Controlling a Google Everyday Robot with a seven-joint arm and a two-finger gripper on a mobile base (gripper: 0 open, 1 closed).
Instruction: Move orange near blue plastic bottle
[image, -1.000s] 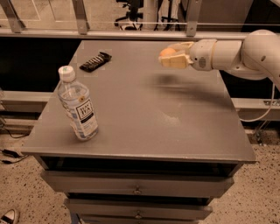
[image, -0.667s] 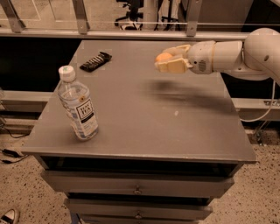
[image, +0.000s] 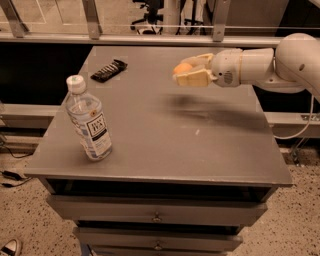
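The blue plastic bottle (image: 89, 121), clear with a white cap and a white label, stands upright near the table's front left. My gripper (image: 184, 71) reaches in from the right and hovers above the middle back of the table. It is shut on the orange (image: 183, 68), which shows between its pale fingers (image: 194, 78). The orange is held in the air, well to the right of the bottle and farther back.
A dark flat wrapped bar (image: 108, 70) lies at the table's back left. The grey table (image: 165, 150) has drawers below its front edge. A railing runs behind the table. My white arm (image: 265, 65) spans the right side.
My gripper has moved left with the orange in it, over the table toward the bottle's side. The bottle and the bar have not moved.
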